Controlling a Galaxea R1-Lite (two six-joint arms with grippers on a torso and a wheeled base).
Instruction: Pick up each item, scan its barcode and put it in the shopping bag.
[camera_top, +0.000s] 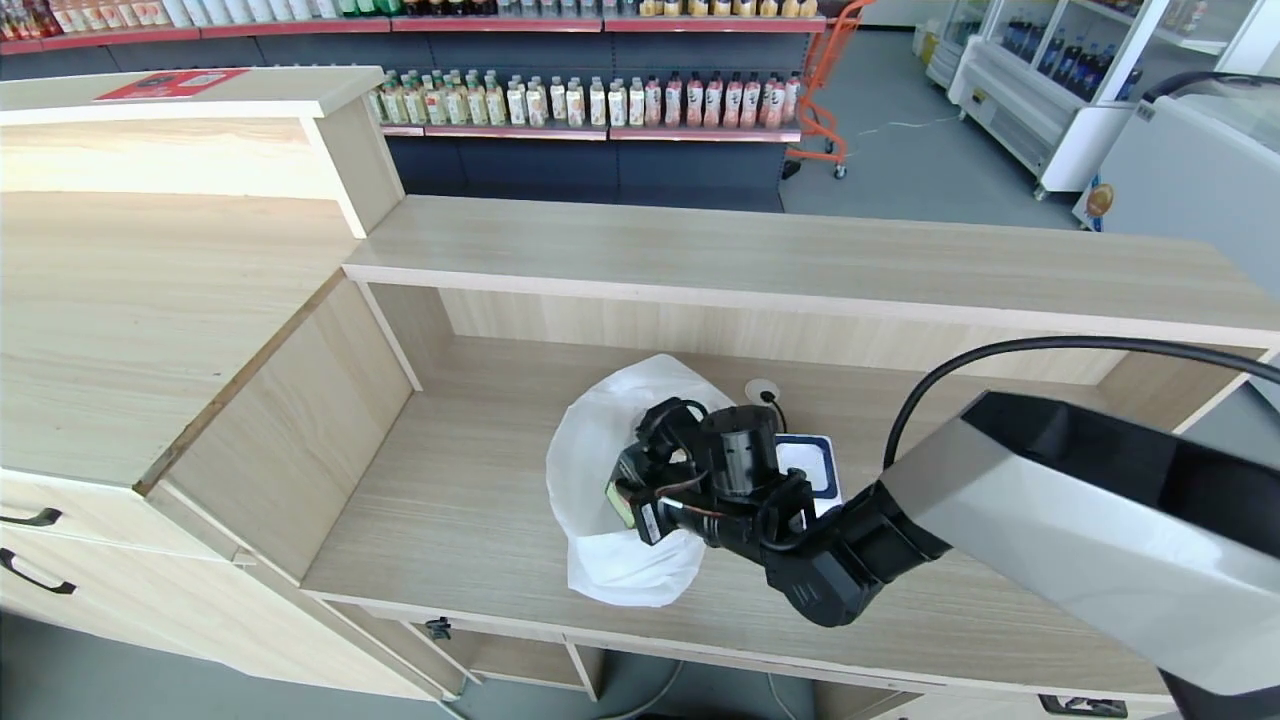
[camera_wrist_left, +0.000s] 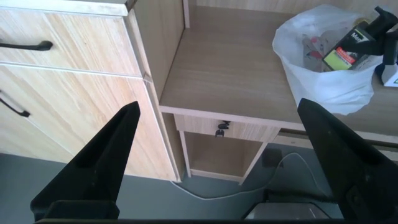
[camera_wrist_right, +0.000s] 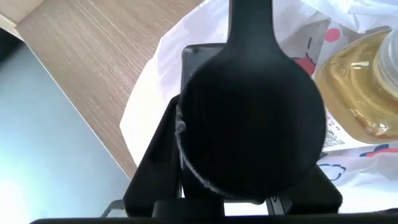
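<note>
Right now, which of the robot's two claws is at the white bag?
The right gripper: it holds a dark box with a green label in the shopping bag's mouth. The left gripper hangs open off the counter's front, beside the drawers.

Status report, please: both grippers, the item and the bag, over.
Left gripper open, beside the counter. Right gripper shut on a dark box, at the bag mouth. A bottle lies in the bag. Nothing in the way.
</note>
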